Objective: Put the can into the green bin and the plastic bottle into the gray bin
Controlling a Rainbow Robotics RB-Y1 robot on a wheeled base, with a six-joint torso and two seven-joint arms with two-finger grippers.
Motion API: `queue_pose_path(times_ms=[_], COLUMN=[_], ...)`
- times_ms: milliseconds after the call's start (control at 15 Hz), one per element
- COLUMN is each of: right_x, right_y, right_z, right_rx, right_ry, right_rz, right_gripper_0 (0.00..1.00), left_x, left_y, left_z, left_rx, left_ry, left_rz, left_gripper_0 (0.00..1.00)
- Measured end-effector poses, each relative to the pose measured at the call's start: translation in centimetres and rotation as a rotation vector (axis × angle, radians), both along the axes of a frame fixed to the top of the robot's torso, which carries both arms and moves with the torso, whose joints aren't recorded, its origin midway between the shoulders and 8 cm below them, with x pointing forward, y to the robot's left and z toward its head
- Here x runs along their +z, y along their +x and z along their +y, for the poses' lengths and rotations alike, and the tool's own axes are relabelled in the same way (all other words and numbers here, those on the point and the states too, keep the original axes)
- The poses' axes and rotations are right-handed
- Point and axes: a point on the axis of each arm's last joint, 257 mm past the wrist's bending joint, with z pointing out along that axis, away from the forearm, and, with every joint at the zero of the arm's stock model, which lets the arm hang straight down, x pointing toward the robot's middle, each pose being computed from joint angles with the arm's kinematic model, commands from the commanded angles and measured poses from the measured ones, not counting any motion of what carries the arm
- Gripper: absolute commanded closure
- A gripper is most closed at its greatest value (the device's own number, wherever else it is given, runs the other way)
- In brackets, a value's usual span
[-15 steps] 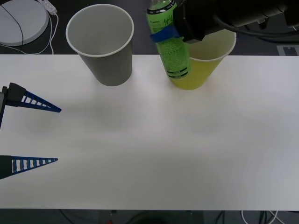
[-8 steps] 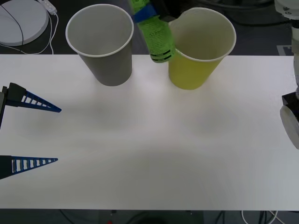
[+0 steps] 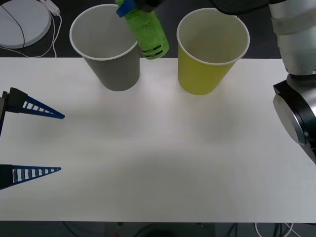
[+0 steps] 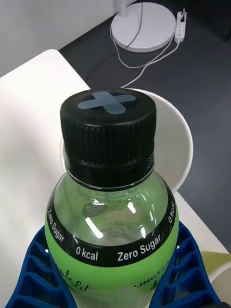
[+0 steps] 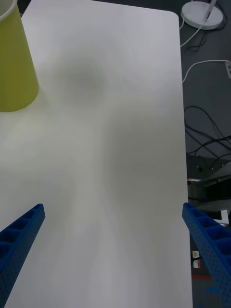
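Observation:
My right gripper [image 3: 129, 6] is shut on the plastic bottle [image 3: 147, 33] and holds it tilted in the air at the gray bin's [image 3: 106, 49] right rim, between that bin and the green bin [image 3: 212, 49]. In the right wrist view the blue fingers [image 4: 190, 269] clasp the bottle [image 4: 110, 226] below its black cap, with the gray bin's pale inside [image 4: 178, 144] behind it. My left gripper [image 3: 61, 143] waits open at the table's left edge, and its wrist view has the green bin [image 5: 14, 62] far off. The can is out of view.
Behind the table's far left corner lies a white round base [image 3: 22, 22] with a cable. My right arm's joint [image 3: 296, 108] hangs over the table's right edge. The white table [image 3: 163, 148] lies bare in front of the bins.
My right gripper has carried the bottle leftward, from in front of the green bin to the gray bin's right rim. The left arm has not moved.

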Motion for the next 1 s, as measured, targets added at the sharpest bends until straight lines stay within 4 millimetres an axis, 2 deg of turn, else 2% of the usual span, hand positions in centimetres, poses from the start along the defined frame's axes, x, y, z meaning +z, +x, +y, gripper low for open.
queue_pose_path(times_ms=[667, 1000], right_x=[-1.0, -0.9], right_y=[2.2, 2.7], right_z=[4.3, 4.9], right_rx=[-0.083, -0.123], right_ry=[-0.097, -0.133], right_rz=[0.071, 0.114], right_gripper_0=[1.0, 1.0], left_x=[0.0, 0.0], left_y=[0.0, 0.0], left_z=[0.0, 0.0], left_rx=[0.0, 0.0], left_ry=[0.0, 0.0], left_rz=[0.0, 0.0], left_gripper_0=[0.0, 0.0])
